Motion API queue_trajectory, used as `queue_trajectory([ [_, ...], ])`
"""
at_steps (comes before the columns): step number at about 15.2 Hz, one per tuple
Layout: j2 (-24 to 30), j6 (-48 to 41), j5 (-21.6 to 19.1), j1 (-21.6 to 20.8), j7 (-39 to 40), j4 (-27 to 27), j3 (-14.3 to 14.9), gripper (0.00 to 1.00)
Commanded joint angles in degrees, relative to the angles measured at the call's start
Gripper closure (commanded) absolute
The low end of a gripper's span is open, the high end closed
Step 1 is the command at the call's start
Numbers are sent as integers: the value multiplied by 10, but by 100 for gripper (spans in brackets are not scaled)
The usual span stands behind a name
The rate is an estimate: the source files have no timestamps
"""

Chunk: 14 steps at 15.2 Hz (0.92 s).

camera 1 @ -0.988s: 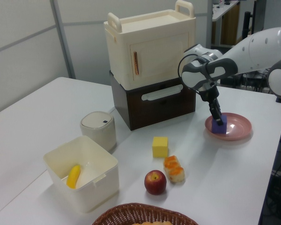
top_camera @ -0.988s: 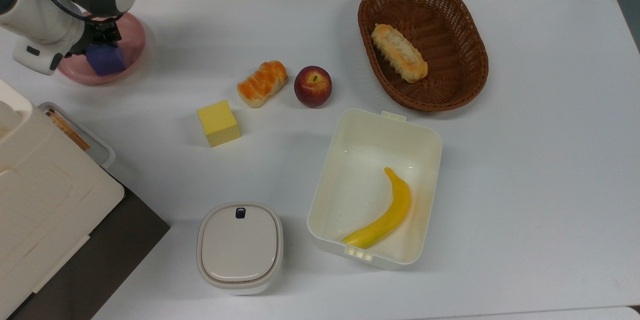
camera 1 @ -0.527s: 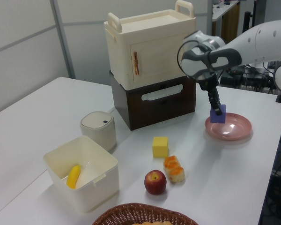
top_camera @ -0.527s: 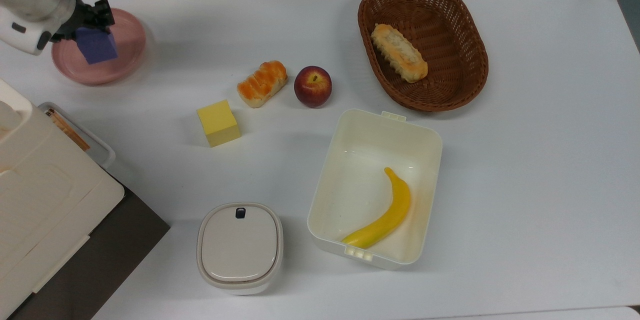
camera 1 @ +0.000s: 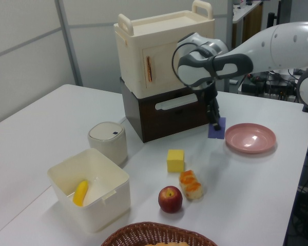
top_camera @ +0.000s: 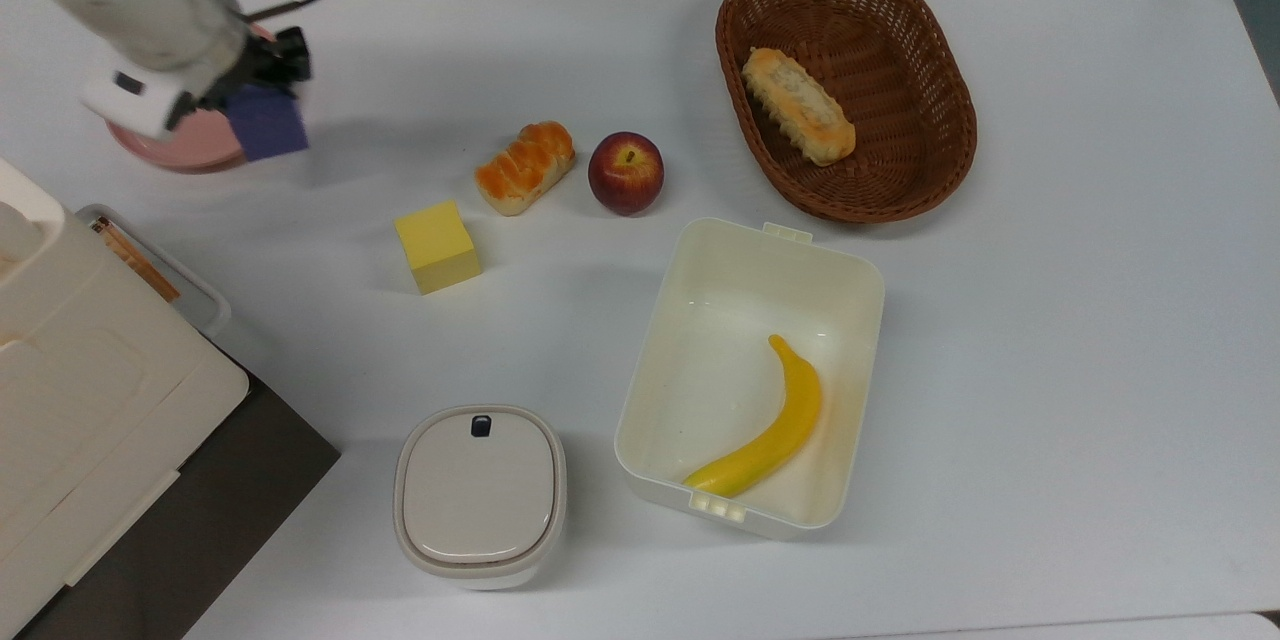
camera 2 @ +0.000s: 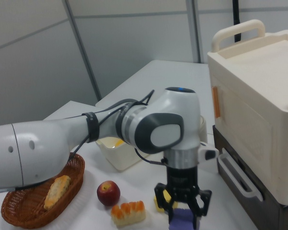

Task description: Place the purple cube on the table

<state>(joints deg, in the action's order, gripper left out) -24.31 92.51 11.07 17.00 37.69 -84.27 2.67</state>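
Your gripper (top_camera: 262, 92) pinches purple cube (top_camera: 266, 123) in air, just past pink dish (camera 1: 250, 138) rim. Yellow cube (top_camera: 436, 246), bread (top_camera: 524, 167), apple (top_camera: 626, 172) lie apart on table (top_camera: 1050, 320). Cube hangs slightly tilted.

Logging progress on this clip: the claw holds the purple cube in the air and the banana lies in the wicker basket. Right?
Not quite. The claw holds the purple cube, but the top view shows the banana in the white tub, not the basket.
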Motion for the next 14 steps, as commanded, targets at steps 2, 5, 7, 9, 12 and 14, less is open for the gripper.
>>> queue_trajectory([
  [2, 9, -10, -8, -33, -29, -5, 4, 0],
  [5, 29, -7, -6, -71, -97, -3, 5, 0],
  [7, 56, -8, -8, -87, -129, -2, 4, 0],
  [9, 79, -13, -11, -108, -142, 11, 4, 0],
  [12, 102, -13, -32, -127, -188, 12, 4, 0],
  [14, 111, -13, -36, -139, -233, 12, 3, 0],
])
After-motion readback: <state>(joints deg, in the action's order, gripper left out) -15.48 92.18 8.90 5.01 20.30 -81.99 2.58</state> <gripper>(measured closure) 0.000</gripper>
